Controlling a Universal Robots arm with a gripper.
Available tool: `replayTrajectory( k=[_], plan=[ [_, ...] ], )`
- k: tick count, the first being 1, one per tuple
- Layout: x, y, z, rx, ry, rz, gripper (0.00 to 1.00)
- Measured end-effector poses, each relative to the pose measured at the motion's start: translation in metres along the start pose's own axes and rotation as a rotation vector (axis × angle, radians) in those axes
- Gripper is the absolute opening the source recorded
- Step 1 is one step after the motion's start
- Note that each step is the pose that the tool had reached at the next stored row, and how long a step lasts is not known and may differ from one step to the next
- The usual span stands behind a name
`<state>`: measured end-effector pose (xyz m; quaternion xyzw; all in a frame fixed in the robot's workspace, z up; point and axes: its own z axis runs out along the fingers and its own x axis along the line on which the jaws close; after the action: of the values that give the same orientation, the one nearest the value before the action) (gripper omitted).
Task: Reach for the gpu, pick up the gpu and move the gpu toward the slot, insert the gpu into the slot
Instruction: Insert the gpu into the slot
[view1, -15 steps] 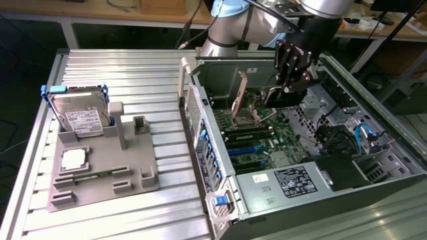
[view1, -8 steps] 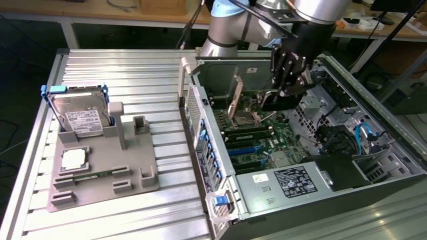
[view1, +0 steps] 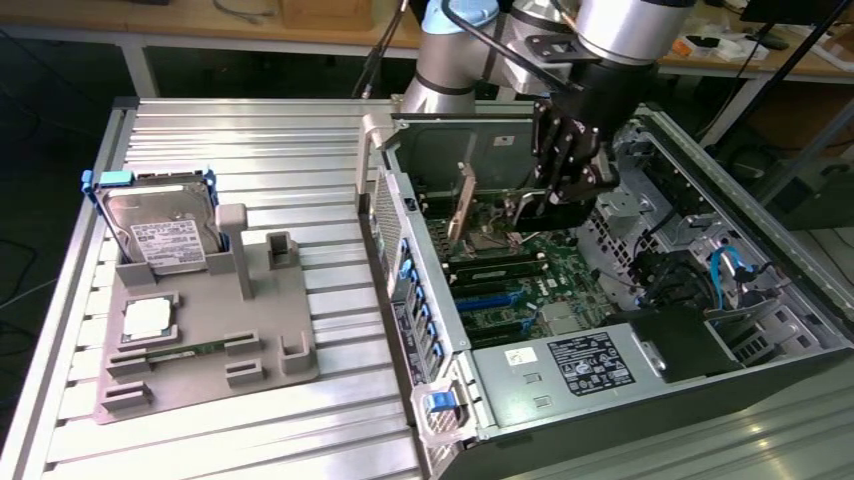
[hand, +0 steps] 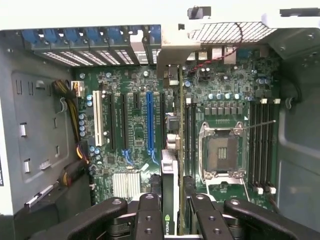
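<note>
1. Arm pose. The Universal Robots arm (view1: 447, 60) comes in from the far side of the bench (view1: 267, 140). Its wrist is turned downward into the open computer case (view1: 747, 250). The pincer (view1: 554, 205) hangs inside the case above the far half of the motherboard (view1: 514, 290).

2. Pincer state. The pincer (hand: 175, 220) is closed most of the way. Its fingers (hand: 148, 217) press on both faces of the gpu (hand: 170, 185), which stands on edge between them. The card is held.

3. Gpu position. The gpu (view1: 465, 200) is inside the case, with its silvery end bracket toward the case wall on the exterior view's left. In that view the bracket stands tilted. In the wrist view the card's edge runs along the board just beside the blue expansion slot (hand: 149, 125), between that slot and the processor socket (hand: 222, 150). Whether its lower edge touches a slot cannot be told.

4. Surroundings. A grey fixture tray (view1: 274, 345) lies on the bench at the exterior view's left, well apart from the case. It carries a hard drive in a blue frame (view1: 160, 235), standing upright at its far end. A square processor chip (view1: 147, 318) lies flat nearer the viewer. The power supply (view1: 574, 365) occupies the near end of the case.
</note>
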<state>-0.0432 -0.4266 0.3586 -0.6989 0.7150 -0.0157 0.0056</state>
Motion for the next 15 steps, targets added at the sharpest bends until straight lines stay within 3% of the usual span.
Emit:
replayTrajectory(
  k=[6, 12, 15],
  plan=[
    [0.013, 0.0, 0.0118, 0.0002, -0.0004, 0.0, 0.27],
    [0.012, 0.0065, 0.0201, 0.0088, -0.0004, 0.0, 0.27],
    [0.013, 0.0114, 0.0245, 0.0094, -0.0004, 0.001, 0.27]
  ],
)
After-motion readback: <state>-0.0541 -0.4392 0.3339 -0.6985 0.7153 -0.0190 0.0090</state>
